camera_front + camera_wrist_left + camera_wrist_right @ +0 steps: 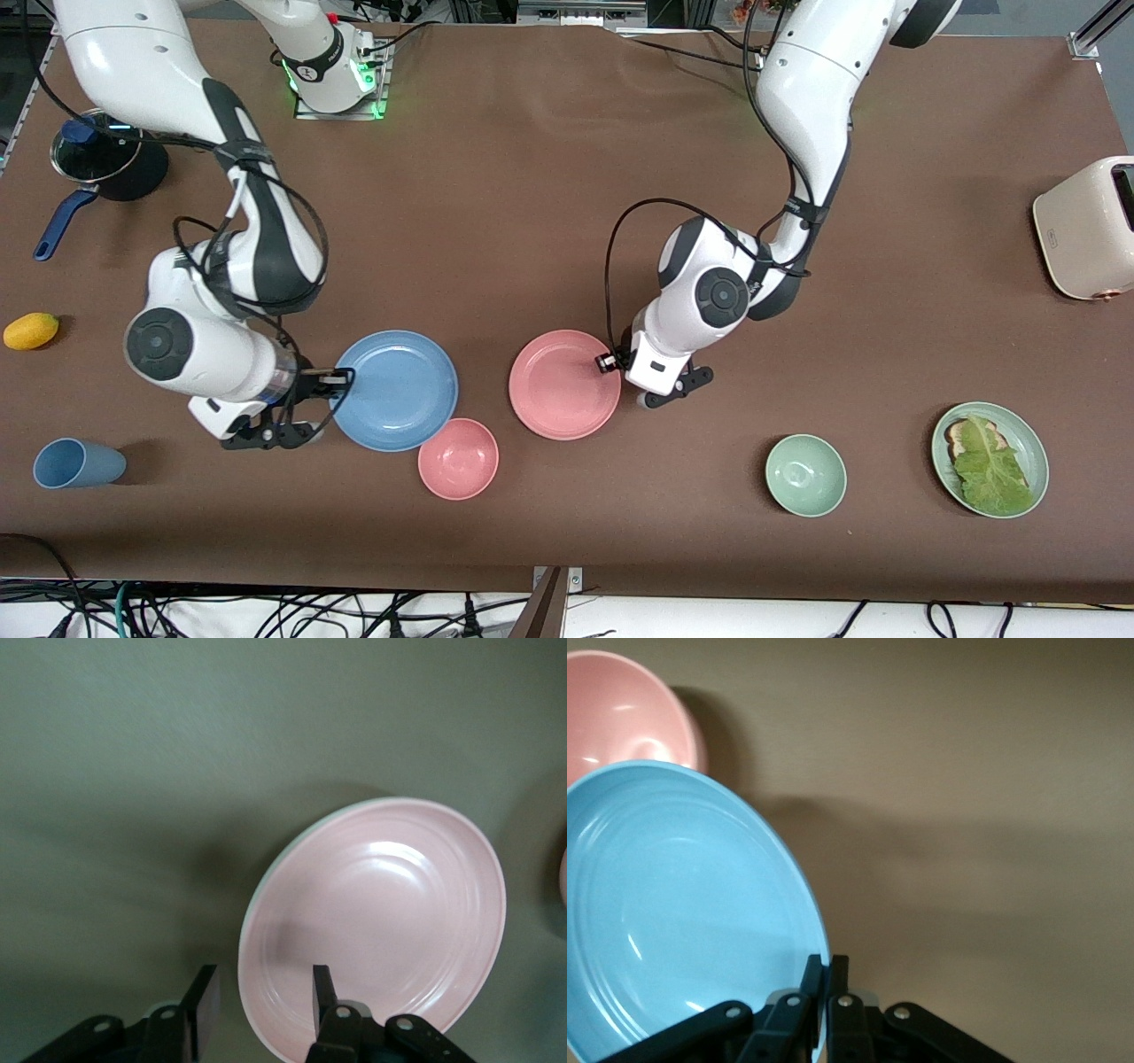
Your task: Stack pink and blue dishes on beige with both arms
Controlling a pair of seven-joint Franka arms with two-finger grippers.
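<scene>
Pink plate [564, 385] lies flat on the brown table [549, 177], about in the middle, and the blue plate [395, 390] is beside it, toward the right arm's end of the table. The two plates are near each other but do not touch. No beige plate can be seen.

The right gripper [339, 379] is raised at the edge of the blue plate. In the right wrist view its two black fingers [812, 976] are pinched tight on the plate's rim, so it holds the blue plate [682, 912]. That plate looks tipped up a little there.

The left gripper [613, 360] is at the edge of the pink plate, on the side toward the left arm's end. In the left wrist view its fingers [322, 997] are spread apart. One finger is over the inside of the pink plate [381, 921] and the other is outside the rim. It is not squeezing the plate.

A small pink bowl [458, 458] sits nearer to the front camera, right next to the blue plate. A green bowl [805, 475] and a green plate with a lettuce leaf on bread [990, 458] sit toward the left arm's end. A cream toaster [1087, 228] stands at that end too. A blue cup [75, 463], a yellow fruit [31, 330] and a dark pot with a blue handle [97, 159] are at the right arm's end.
</scene>
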